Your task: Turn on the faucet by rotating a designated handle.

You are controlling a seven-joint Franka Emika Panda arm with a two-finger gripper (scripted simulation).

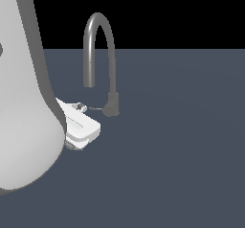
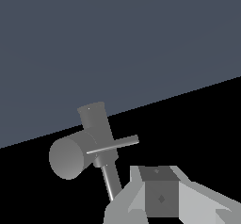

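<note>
While the arm (image 1: 24,102) hides its gripper (image 1: 81,108) — state unclear — the handle (image 1: 97,109) juts from the faucet (image 1: 111,54) alongside.

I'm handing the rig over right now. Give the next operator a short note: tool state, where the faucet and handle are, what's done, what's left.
Tool: low beside the faucet base, on the exterior view's left. Whether it is open or shut cannot be told; most of it is hidden by the arm.
Faucet: upright on the dark floor, spout arching toward the exterior view's left.
Handle: thin lever sticking out from the base toward the tool; its tip is near the tool, contact unclear.
Done: approach to the handle.
Left: engage the handle and rotate it.
</note>
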